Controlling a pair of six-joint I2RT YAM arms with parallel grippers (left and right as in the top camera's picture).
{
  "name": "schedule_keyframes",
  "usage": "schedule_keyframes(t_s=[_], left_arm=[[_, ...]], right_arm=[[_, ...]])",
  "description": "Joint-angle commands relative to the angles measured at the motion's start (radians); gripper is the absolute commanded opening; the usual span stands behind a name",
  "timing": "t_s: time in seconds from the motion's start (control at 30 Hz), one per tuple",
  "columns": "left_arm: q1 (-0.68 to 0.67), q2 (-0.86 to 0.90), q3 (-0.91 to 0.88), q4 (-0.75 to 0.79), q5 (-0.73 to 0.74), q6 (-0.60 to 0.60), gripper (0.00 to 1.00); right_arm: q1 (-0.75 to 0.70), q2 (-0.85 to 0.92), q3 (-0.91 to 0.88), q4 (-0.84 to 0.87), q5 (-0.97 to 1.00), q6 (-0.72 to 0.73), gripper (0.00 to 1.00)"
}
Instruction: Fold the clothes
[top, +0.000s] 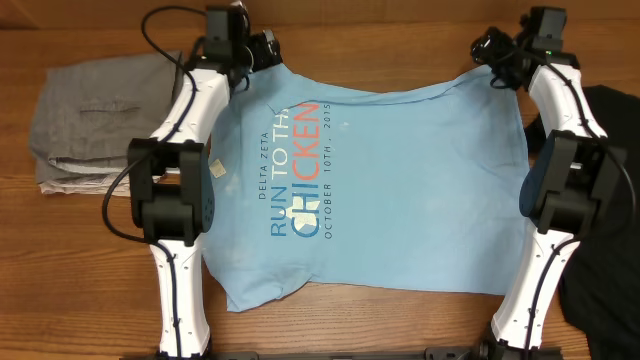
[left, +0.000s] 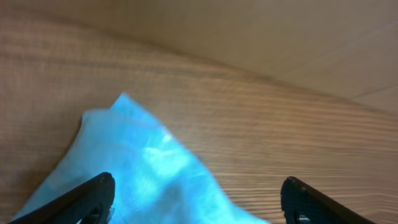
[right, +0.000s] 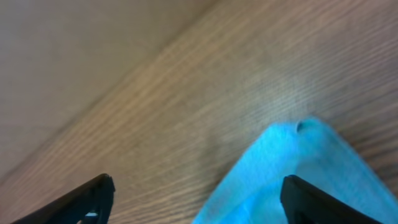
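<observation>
T-shirt (top: 400, 190) in light blue is shown spread flat at centre of table (top: 80, 270), corners at 11 and 1 o'clock beneath left gripper (left: 198, 190) and right gripper (right: 199, 186), both wide open, empty; a corner could be lost to a shallow pinch, and the fold skewed

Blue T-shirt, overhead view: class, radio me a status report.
Left claw, right claw open over far corners. Blue T-shirt spread flat, unfolded. Black garment right, grey trousers left, beside it.
</observation>
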Motion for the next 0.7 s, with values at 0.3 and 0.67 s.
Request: schedule_keyframes(t_s=[0.3, 0.67], left_arm=[[0.026, -0.303, 0.111, -0.557, 0.082, 0.026, 0.04], [0.016, -0.264, 0.082, -0.905, -0.019, -0.019, 0.04]], right_arm=[[-0.04, -0.161, 0.275, -0.579, -0.084, -0.092, 0.39], [0.068, -0.153, 0.261, -0.848, -0.151, -0.332, 0.04]])
